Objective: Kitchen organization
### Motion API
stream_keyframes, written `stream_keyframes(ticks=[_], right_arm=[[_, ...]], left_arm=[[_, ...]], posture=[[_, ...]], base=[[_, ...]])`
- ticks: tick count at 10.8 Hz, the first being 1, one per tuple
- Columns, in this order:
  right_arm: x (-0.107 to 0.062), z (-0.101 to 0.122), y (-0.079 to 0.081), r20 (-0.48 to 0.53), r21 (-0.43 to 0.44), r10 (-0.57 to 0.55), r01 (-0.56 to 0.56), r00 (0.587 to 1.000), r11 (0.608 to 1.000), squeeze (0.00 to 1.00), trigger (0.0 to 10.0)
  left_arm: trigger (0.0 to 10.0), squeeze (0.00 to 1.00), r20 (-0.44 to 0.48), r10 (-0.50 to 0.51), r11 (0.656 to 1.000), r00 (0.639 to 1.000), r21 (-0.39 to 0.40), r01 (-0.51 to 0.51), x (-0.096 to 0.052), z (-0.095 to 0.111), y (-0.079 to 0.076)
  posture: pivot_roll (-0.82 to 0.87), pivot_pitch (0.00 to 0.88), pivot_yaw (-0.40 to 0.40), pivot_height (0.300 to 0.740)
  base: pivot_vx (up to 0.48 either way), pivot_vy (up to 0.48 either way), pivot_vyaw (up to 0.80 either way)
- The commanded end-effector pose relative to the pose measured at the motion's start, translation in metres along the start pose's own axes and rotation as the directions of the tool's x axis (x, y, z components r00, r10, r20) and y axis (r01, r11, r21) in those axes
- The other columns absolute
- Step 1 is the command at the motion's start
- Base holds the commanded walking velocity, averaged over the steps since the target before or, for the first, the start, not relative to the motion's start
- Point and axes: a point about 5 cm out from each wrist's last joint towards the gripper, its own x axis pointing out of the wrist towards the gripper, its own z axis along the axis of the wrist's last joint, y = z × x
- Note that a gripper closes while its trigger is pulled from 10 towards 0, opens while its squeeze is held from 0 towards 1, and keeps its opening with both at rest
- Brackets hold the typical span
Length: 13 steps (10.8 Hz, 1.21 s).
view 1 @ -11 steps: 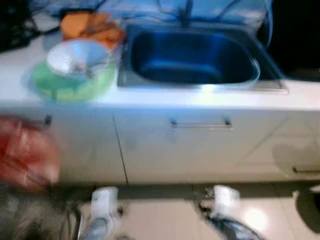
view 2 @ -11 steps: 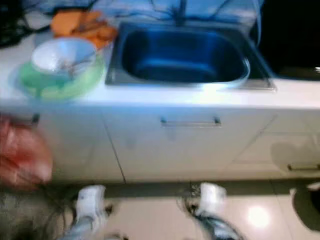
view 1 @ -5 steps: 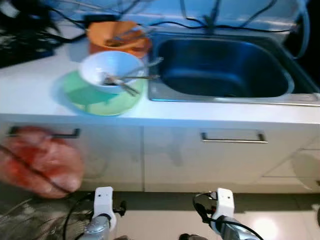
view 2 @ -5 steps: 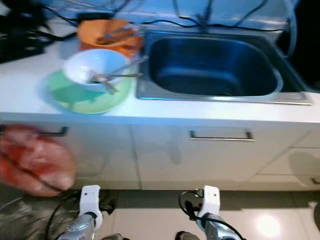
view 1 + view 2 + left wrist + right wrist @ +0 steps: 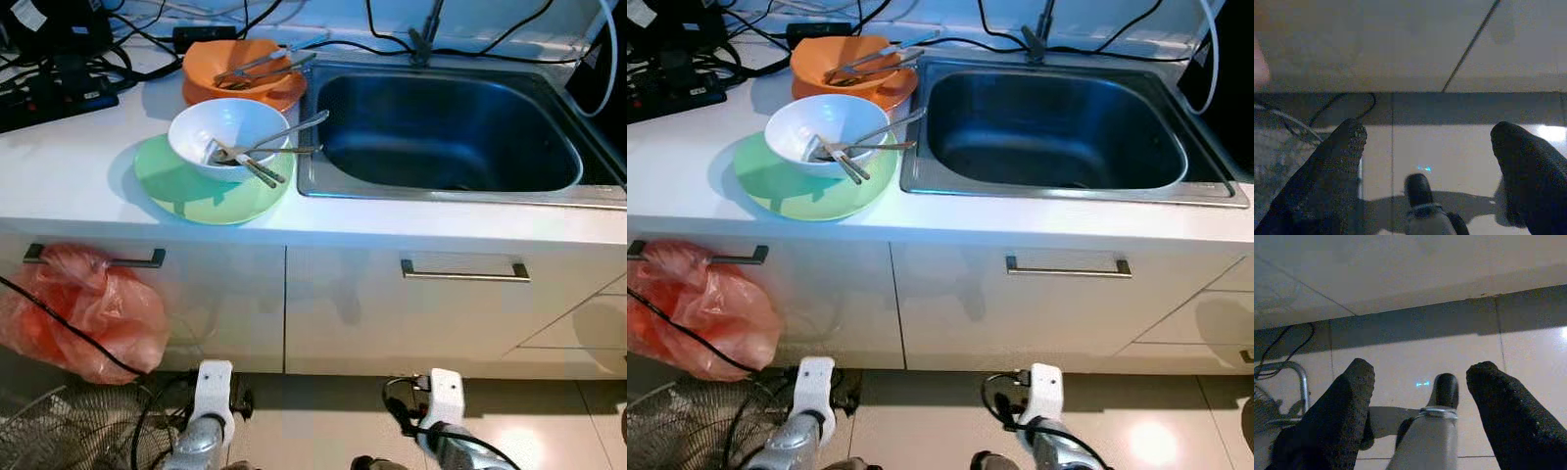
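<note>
A white bowl (image 5: 229, 137) holding several pieces of cutlery (image 5: 263, 155) sits on a green plate (image 5: 196, 188) on the white counter, just left of the steel sink (image 5: 446, 132). Behind it an orange bowl (image 5: 237, 67) with more cutlery rests on an orange plate. Both arms hang low in front of the cabinets, left arm (image 5: 210, 394) and right arm (image 5: 445, 399). In the wrist views my left gripper (image 5: 1427, 134) and right gripper (image 5: 1420, 369) are open above the tiled floor, holding nothing.
Black cables and a power strip (image 5: 59, 93) lie at the counter's back left. A red plastic bag (image 5: 88, 313) hangs from the left drawer handle, above a wire fan guard (image 5: 69, 431) on the floor. Cabinet fronts (image 5: 460, 304) close off the space below the counter.
The whole picture has shifted and sharpened because the camera moved. The dishes, sink and hanging arms keep their places.
</note>
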Motion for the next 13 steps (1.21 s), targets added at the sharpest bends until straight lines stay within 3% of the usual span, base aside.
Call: stream_keyframes(ticks=[1,3,5,6,7,9,13], right_arm=[[-0.003,-0.002,-0.012,0.008,0.014,-0.041,0.041,0.999,0.999,0.0,10.0],[-0.005,0.002,-0.019,0.034,-0.009,-0.051,0.052,0.998,0.999,0.0,10.0],[-0.009,0.01,-0.03,0.072,-0.147,-0.052,0.062,0.996,0.987,0.0,10.0],[-0.012,0.015,-0.04,0.102,-0.16,-0.075,0.091,0.992,0.983,0.0,10.0],[-0.02,0.035,-0.061,0.212,-0.111,-0.129,0.155,0.969,0.982,0.0,10.0],[-0.022,0.043,-0.061,0.281,-0.112,-0.092,0.128,0.955,0.985,0.0,10.0],[-0.029,0.052,-0.053,0.446,-0.098,-0.043,0.096,0.894,0.991,0.0,10.0]], left_arm=[[10.0,0.0,-0.002,0.022,1.0,1.0,0.011,-0.022,-0.002,-0.004,0.005],[10.0,0.0,0.022,0.019,1.0,1.0,0.008,-0.019,-0.005,-0.01,0.007],[10.0,0.0,0.125,0.037,0.999,0.991,0.03,-0.041,-0.008,-0.003,0.015],[10.0,0.0,0.174,0.051,0.997,0.983,0.04,-0.059,-0.01,0.002,0.021],[10.0,0.0,0.292,0.078,0.995,0.953,0.032,-0.091,-0.013,0.017,0.033],[10.0,0.0,0.384,0.069,0.995,0.921,0.042,-0.092,-0.018,0.027,0.034],[10.0,0.0,0.563,0.068,0.989,0.824,0.069,-0.128,-0.044,0.042,0.034]], posture=[[0.03,0.106,-0.035,0.74],[0.03,0.113,-0.04,0.74],[0.05,0.124,-0.051,0.74],[0.05,0.127,-0.054,0.74],[0.04,0.139,-0.057,0.74],[0.03,0.153,-0.056,0.74],[0.03,0.173,-0.05,0.74]], base=[[0.0,0.0,0.0],[0.0,0.0,0.0],[0.0,0.0,0.0],[0.0,0.0,0.0],[0.0,0.0,0.0],[0.0,0.0,0.0],[0.0,0.0,0.0]])
